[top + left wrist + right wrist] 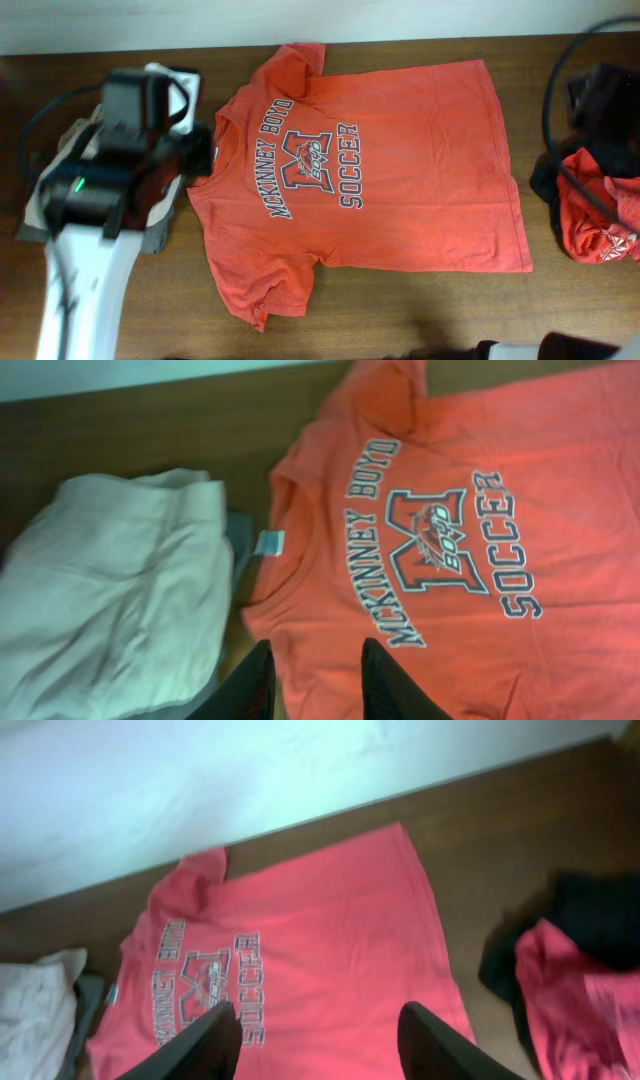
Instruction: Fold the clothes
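Note:
The orange-red T-shirt [400,160] lies spread flat in the middle of the table, with its "McKinney Boyd Soccer" print [440,550] facing up and its collar to the left. My left gripper [317,645] hovers open over the shirt's left shoulder beside the collar; nothing is between its fingers. In the overhead view it sits at the collar edge [197,150]. My right gripper [318,1008] stands wide open and high above the shirt's [320,940] lower half, holding nothing. A crumpled red shirt [598,222] with white print lies on a black garment [545,180] at the right.
A folded beige garment [110,590] lies left of the shirt on a grey piece [155,235], under my left arm. A black cable [556,140] loops over the right pile. The pale wall [200,780] runs along the table's far edge.

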Robot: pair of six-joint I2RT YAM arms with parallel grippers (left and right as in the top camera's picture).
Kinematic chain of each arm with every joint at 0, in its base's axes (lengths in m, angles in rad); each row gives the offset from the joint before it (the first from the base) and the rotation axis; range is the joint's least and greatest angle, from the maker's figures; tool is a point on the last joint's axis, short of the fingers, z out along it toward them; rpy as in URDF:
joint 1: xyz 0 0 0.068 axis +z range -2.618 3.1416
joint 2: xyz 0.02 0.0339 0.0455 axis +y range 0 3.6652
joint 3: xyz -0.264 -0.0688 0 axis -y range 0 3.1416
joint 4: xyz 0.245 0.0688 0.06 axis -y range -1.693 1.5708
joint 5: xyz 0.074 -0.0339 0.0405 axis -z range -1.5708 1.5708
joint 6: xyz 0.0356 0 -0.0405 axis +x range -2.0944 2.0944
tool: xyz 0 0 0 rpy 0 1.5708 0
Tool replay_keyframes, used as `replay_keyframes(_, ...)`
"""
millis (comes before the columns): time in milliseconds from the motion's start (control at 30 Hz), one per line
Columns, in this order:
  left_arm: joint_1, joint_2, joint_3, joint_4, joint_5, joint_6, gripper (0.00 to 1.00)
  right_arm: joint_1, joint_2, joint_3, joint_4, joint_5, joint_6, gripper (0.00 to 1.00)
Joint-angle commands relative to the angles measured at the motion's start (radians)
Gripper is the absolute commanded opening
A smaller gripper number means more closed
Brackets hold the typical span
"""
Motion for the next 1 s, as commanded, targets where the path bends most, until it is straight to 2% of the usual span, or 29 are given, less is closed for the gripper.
replay_keyframes(0,0.006,-0.067,0.015,-0.065,-0.105,-0.127,0.29,-0.002,-0.023,-0.006,-0.045,0.019,0.036,0.56)
replay_keyframes(200,0.006,-0.138,0.009,-0.233,-0.225,-0.276,0.3,0.0,-0.132,-0.148,-0.045,0.017,0.105,0.63)
replay_keyframes(500,0.006,-0.15,-0.163,-0.188,-0.221,-0.275,0.29,0.0,-0.162,-0.401,-0.045,0.02,0.096,0.63)
replay_keyframes(733,0.006,-0.15,-0.403,-0.05,-0.055,-0.233,0.29,0.0,-0.17,-0.683,0.026,0.014,0.097,0.64)
replay_keyframes(867,0.003,-0.15,-0.513,0.019,0.043,-0.144,0.3,0.0,-0.17,-0.85,0.123,-0.034,0.116,0.65)
replay_keyframes(967,-0.011,-0.15,-0.579,0.05,0.153,-0.062,0.41,0.0,-0.17,-0.98,0.198,-0.032,0.174,0.7)
